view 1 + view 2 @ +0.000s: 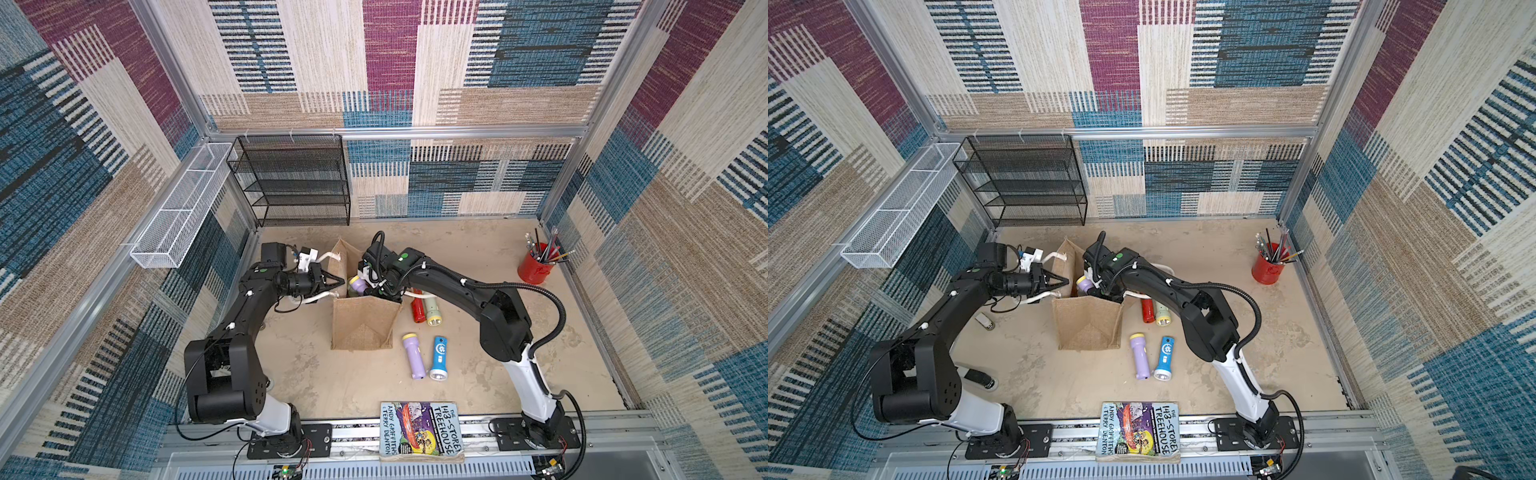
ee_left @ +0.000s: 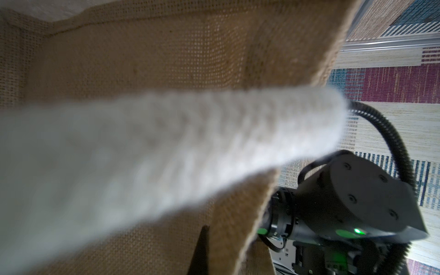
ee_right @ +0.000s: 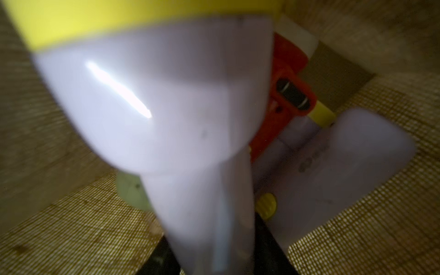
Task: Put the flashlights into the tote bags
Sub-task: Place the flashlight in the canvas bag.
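Observation:
The tan burlap tote bag (image 1: 362, 326) (image 1: 1088, 328) stands open mid-table. My left gripper (image 1: 341, 282) (image 1: 1065, 281) (image 2: 214, 252) is shut on its left rim, with a white rope handle (image 2: 142, 147) blurred across that wrist view. Down inside the bag my right gripper (image 1: 376, 286) (image 3: 214, 252) is shut on a lilac flashlight (image 1: 357, 284) (image 3: 166, 107) with a yellow collar. Red (image 3: 285, 78), lilac (image 3: 345, 154) and pale green (image 3: 129, 190) flashlights lie inside the bag. Right of the bag on the table lie red (image 1: 417, 309), pale green (image 1: 432, 312), lilac (image 1: 413, 355) and blue (image 1: 439, 357) flashlights.
A book (image 1: 419, 430) rests on the front rail. A red cup (image 1: 535, 268) of pencils stands at the back right. The black mesh rack (image 1: 291, 183) is in the back left corner, and the white wire basket (image 1: 183, 208) hangs on the left wall.

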Robot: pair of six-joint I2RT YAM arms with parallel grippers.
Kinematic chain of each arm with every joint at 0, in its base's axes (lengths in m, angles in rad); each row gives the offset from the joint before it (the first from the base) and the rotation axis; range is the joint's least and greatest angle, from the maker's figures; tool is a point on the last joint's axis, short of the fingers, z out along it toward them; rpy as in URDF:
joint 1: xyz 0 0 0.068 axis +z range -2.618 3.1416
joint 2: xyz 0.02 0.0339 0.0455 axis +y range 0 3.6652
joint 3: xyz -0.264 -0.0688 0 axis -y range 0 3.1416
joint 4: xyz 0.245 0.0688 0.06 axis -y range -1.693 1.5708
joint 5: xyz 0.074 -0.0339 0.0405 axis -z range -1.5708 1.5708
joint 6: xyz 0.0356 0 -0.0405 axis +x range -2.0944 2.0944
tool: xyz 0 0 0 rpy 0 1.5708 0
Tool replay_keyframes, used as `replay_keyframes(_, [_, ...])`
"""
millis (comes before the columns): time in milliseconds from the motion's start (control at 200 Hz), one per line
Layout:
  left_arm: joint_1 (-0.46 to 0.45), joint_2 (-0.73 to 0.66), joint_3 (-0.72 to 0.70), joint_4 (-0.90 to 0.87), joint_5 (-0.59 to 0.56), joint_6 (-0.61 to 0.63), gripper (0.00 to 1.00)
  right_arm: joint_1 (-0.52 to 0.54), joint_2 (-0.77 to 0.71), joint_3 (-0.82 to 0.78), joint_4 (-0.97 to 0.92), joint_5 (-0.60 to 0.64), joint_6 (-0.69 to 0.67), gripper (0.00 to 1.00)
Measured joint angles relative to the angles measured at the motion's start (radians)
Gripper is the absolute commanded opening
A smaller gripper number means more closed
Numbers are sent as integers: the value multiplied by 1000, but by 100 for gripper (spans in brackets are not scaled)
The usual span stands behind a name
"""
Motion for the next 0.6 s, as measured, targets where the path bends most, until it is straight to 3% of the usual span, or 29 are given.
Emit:
replay_keyframes(200, [0, -8, -2, 0, 0, 0, 5, 3, 38, 64, -21, 8, -4, 41])
replay_keyframes(416, [0, -8, -5, 5, -1, 0, 5, -1, 106, 255, -95, 16, -11, 53])
replay_keyframes(596, [0, -8, -7, 5, 0, 0, 4, -1, 96, 309, -101, -38, -14, 56])
